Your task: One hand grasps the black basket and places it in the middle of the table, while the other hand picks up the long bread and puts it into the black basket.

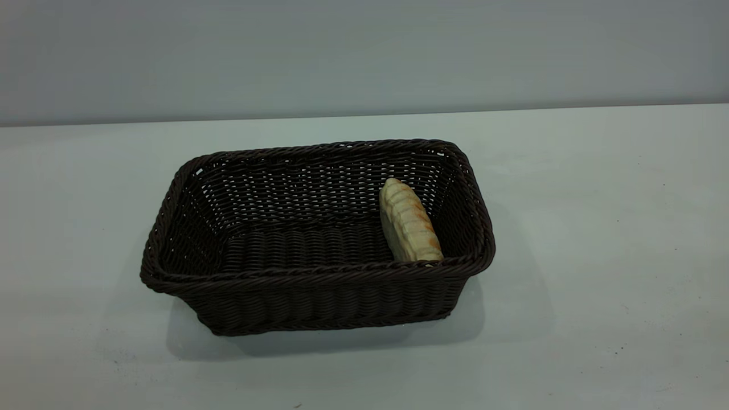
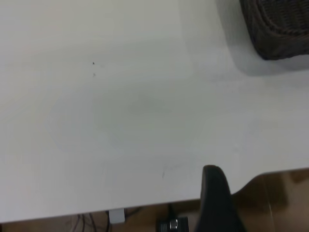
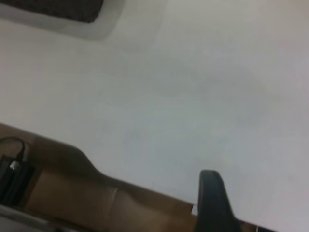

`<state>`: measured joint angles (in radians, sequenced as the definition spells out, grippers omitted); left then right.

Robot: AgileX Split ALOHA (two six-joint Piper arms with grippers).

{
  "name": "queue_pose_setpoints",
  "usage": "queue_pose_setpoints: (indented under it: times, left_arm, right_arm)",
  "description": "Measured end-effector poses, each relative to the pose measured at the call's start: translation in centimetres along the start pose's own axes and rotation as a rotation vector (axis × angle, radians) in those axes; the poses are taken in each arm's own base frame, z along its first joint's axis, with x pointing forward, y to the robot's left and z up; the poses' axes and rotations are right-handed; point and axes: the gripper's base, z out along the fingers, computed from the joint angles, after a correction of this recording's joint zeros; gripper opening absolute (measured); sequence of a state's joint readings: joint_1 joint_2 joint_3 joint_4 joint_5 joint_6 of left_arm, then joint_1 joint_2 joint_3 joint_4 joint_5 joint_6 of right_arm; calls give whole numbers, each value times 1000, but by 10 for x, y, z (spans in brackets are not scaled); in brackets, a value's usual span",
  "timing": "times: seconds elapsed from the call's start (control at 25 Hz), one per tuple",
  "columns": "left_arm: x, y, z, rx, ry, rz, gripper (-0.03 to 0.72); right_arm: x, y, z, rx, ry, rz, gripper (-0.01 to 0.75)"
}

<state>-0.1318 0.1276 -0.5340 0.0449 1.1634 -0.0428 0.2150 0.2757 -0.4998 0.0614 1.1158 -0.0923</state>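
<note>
The black basket [image 1: 319,239] stands in the middle of the table [image 1: 598,228]. The long bread [image 1: 408,223] lies inside it at its right end, leaning against the right wall. Neither arm shows in the exterior view. My left gripper [image 2: 215,195] hovers over the table's edge, well apart from the basket, whose corner [image 2: 277,29] shows in the left wrist view. My right gripper [image 3: 211,198] is likewise over the table's edge, far from the basket's side [image 3: 63,9]. Neither gripper holds anything that I can see.
Bare white tabletop surrounds the basket on all sides. A grey wall [image 1: 364,51] rises behind the table. Brown floor [image 3: 72,193] and cables show past the table's edge in both wrist views.
</note>
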Motion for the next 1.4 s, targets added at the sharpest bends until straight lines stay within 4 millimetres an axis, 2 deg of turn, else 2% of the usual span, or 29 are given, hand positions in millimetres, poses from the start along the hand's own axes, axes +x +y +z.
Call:
queue_pose_setpoints:
  times: [0.28, 0.6, 1.04, 1.2, 1.4]
  left_arm:
    - [1, 0, -1, 1, -18, -1, 538]
    - [5, -1, 10, 5, 3, 24, 538]
    - [5, -1, 10, 5, 3, 26, 538]
    - [10, 0, 6, -1, -42, 18, 538]
    - [19, -1, -2, -39, -125, -21, 538]
  right_arm:
    - [9, 0, -6, 10, -61, -7, 458]
    - [20, 1, -15, 25, -151, -14, 458]
    - [21, 1, -16, 26, -159, -14, 458]
    - [21, 1, -16, 31, -159, -10, 457]
    - [20, 0, -15, 139, -156, 86, 458]
